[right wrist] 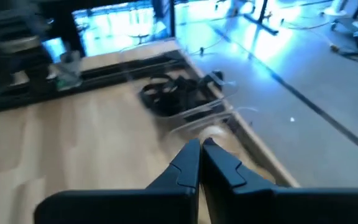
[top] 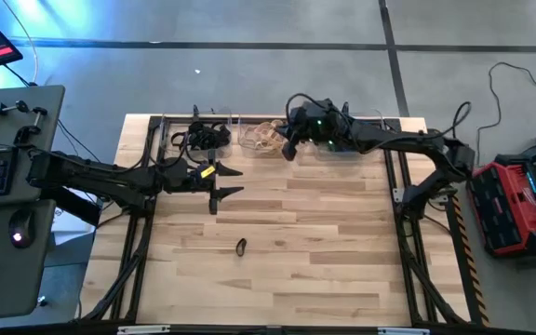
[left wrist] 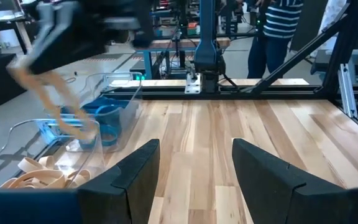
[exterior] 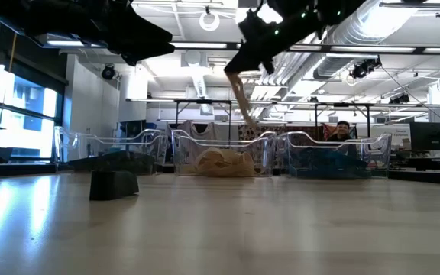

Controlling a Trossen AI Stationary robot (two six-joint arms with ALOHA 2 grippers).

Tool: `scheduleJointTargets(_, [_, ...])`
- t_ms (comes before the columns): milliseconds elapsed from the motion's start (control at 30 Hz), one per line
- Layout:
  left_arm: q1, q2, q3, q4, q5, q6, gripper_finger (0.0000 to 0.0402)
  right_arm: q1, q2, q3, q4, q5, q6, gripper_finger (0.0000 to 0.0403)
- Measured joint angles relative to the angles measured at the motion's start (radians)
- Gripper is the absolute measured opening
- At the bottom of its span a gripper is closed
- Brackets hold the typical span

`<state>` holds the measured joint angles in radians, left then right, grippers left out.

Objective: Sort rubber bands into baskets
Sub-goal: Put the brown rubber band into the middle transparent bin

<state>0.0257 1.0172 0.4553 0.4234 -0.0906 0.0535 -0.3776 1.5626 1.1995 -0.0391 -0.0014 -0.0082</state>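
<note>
Low and left wrist views show right fingers (exterior: 239,72) clamped on a dangling tan rubber band (exterior: 243,99); left fingers (top: 231,181) apart.

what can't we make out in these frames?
- Blue-band basket: high view, covered by the right arm; contents show only in the low and left wrist views.
- Tan band hanging from the right hand: grip point blurred in every view.
- Black band on the table: too small for its shape.
</note>
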Motion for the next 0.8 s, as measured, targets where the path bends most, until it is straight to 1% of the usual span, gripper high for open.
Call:
scheduleJointTargets(133, [0.0, 0.0, 0.0, 0.0, 0.0, -0.009, 0.0195, -0.063, 0.07, 0.0, 0.086, -0.013, -0.016, 0.0])
scheduleJointTargets(233, [0.0, 0.0, 0.0, 0.0, 0.0, -0.016, 0.0195, -0.105, 0.126, 0.0, 0.117, -0.046, -0.018, 0.0])
scheduleJointTargets(433, [0.0, 0.0, 0.0, 0.0, -0.001, -0.011, 0.0195, -0.146, 0.222, 0.0, 0.109, -0.06, -0.032, 0.0])
scheduleJointTargets(800, [0.0, 0.0, 0.0, 0.0, -0.003, -0.016, 0.0195, -0.173, 0.24, 0.0, 0.035, -0.06, -0.019, 0.0])
